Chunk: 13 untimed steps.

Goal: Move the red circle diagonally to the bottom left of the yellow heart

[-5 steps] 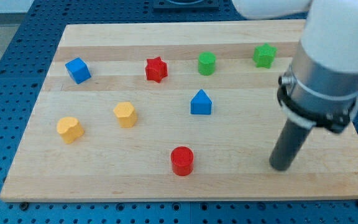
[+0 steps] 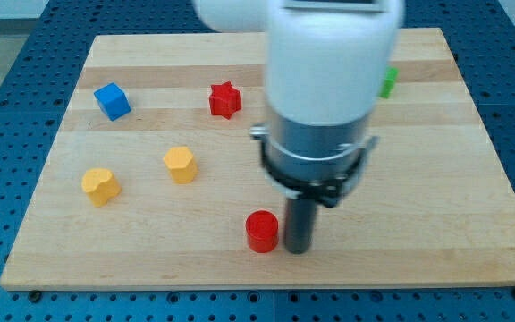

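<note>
Rod, with no pincer and holding nothing, is resting my tip just right of the red circle, which is sitting below-right of the yellow heart.

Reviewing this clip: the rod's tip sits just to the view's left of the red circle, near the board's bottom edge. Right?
Not quite. In the camera view my tip sits just to the view's right of the red circle, not its left. Both are near the board's bottom edge, as you say.
</note>
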### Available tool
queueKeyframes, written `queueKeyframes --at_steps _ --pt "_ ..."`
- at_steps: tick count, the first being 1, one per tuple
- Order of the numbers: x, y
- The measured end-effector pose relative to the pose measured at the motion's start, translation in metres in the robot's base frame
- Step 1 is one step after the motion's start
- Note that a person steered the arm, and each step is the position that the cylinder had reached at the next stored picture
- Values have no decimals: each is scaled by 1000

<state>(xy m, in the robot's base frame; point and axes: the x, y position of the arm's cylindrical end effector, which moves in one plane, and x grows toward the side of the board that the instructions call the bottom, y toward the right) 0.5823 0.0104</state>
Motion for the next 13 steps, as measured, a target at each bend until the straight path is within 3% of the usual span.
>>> queueKeyframes --at_steps 1,2,4,5,6,7,8,9,11,13 --pt "0 -73" --pt "0 -91" --pt "-50 -60" --pt "-51 -94" --pt "-24 -137" --pt "-24 -132" --pt "-16 -90" --pt "11 -97" --pt "7 -186" --pt "7 -214"
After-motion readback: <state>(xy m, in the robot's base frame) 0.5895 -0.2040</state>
